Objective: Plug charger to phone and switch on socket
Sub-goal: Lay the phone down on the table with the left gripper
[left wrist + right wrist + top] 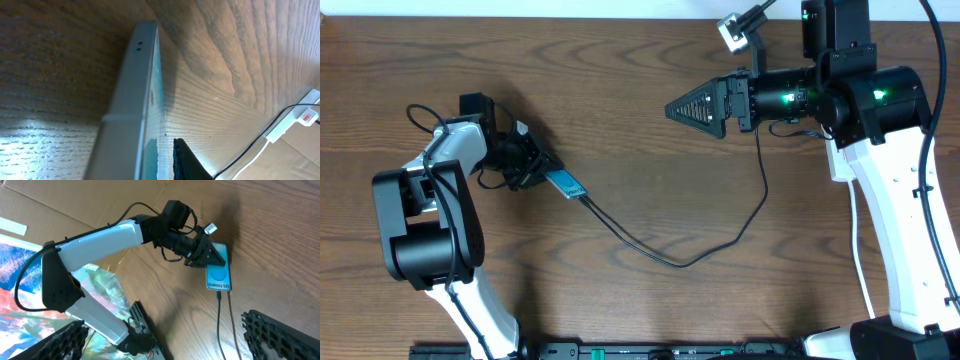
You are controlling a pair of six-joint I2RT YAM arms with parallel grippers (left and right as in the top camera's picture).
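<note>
Here, charger (219,315) plugged into phone (219,275), left gripper (214,257) straddling it, grip unclear, right gripper (675,108) spread.

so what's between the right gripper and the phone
Overhead view: bare table between the right gripper and the phone; the charger loops clear of that stretch.

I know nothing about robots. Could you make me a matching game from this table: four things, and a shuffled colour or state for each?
Things:
1. phone
2. charger
3. right gripper
4. socket

Descriptions:
A. white with a red mark
B. jaws wide open, holding nothing
C. teal screen, tilted face up above the table
D. thin black cable, tip at the phone's end

Pairs: 1-C, 2-D, 3-B, 4-A
</note>
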